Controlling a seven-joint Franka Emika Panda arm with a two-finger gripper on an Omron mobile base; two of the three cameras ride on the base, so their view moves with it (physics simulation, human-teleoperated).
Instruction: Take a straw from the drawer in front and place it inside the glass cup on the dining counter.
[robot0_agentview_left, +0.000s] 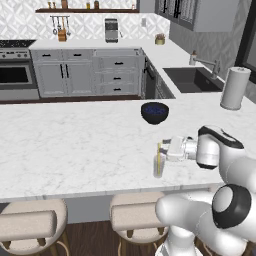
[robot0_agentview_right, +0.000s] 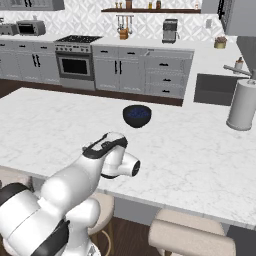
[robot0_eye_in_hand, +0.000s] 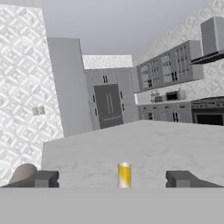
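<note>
the straw (robot0_agentview_left: 159, 157) is seen standing in the cup (robot0_agentview_left: 158, 166), which rests on the counter (robot0_agentview_left: 75, 145) near its front edge, above the stools (robot0_agentview_left: 31, 222). the yellow stick is upright or nearly so, and its top reaches above the rim of the clear tumbler. the gripper (robot0_agentview_left: 164, 149) is held level just beside the upper part of the straw, reaching in from the right of the left base view; whether it touches the straw cannot be told there. in the hand view the two dark fingertips (robot0_eye_in_hand: 43, 179) are spread wide apart at the bottom, with the yellow top of the straw (robot0_eye_in_hand: 124, 175) between them and clear space on both sides, so the jaws are open and nothing is gripped.

a dark blue bowl (robot0_agentview_left: 154, 112) sits on the counter farther back, well apart from the cup. a white paper-towel roll (robot0_agentview_left: 235, 88) stands at the far right end of the slab, near the sink (robot0_agentview_left: 192, 79). in the right base view the cup is hidden behind the white arm (robot0_agentview_right: 107, 160), and the bowl (robot0_agentview_right: 137, 115) is seen beyond it. grey cabinets (robot0_agentview_left: 80, 72) and an oven (robot0_agentview_left: 16, 75) line the back wall.
</note>
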